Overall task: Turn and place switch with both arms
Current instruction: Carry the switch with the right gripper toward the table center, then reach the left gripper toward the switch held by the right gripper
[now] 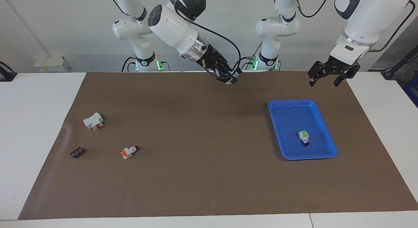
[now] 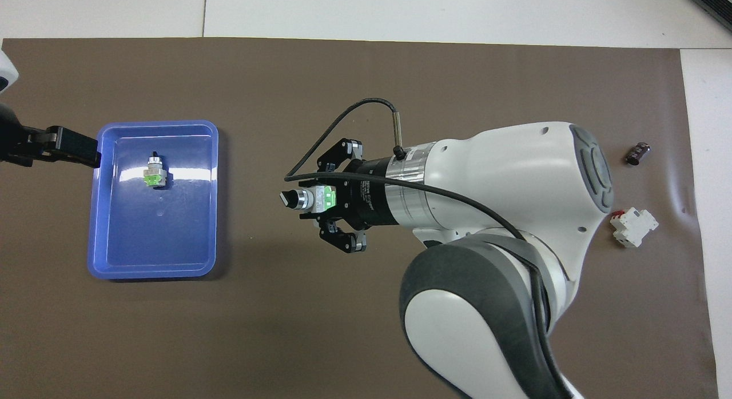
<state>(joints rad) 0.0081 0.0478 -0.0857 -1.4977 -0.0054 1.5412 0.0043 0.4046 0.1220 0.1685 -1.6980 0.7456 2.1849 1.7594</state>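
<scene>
Holding item one: the switch (image 2: 311,199), white body, green cap, black knob, pinched in my right claw (image 2: 306,200) up in the air over the brown mat (image 1: 202,156), around the mat's middle. In the overhead view the knob points to 9 o'clock, toward the tray; the green cap sits at the 3 o'clock end, against my palm. In the facing view this claw (image 1: 231,78) hangs over the mat's edge nearest my bases, and the switch is too small there to make out.

Item two: my left claw (image 1: 326,78), spread wide, nothing between its fingers. It waits over the mat at my left arm's end, just off the tray's rim. In the overhead view only its tip (image 2: 71,147) shows, at 9 o'clock of the tray.

Item three: blue tray (image 1: 329,146), flat on the mat at my left arm's end of the desk.

Item four: a second green-capped switch (image 1: 304,137), lying inside the tray, untouched.

Item five: orange-capped switch (image 1: 128,152), on the mat toward my right arm's end.

Item six: white block with red (image 1: 93,121), nearer to me than the orange one.

Item seven: small dark part (image 1: 77,153), at 9 o'clock of the orange-capped switch in the facing view.
</scene>
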